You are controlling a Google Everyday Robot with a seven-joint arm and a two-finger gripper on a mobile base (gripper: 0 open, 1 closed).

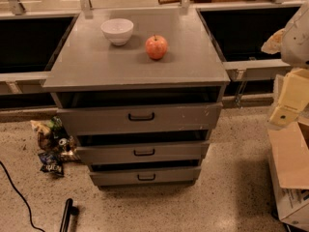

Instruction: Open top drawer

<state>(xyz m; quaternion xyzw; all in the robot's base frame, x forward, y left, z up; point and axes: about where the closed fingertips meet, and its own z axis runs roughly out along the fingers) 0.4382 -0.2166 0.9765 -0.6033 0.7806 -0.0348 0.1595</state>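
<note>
The top drawer (140,118) is the widest and tallest of three grey fronts on the cabinet. It has a small black loop handle (141,116) at its centre and pale scuffs near its right end. A dark gap shows above its front. My gripper (284,114) appears as pale yellow and white parts at the right edge of the view, well to the right of the drawer and apart from it.
A white bowl (117,31) and a red apple (156,47) sit on the cabinet top (96,66). Two narrower drawers (145,152) lie below. Snack wrappers (52,146) litter the floor at left. A black cable (14,192) and a black bar (66,215) lie at front left. A cardboard box (289,173) stands at right.
</note>
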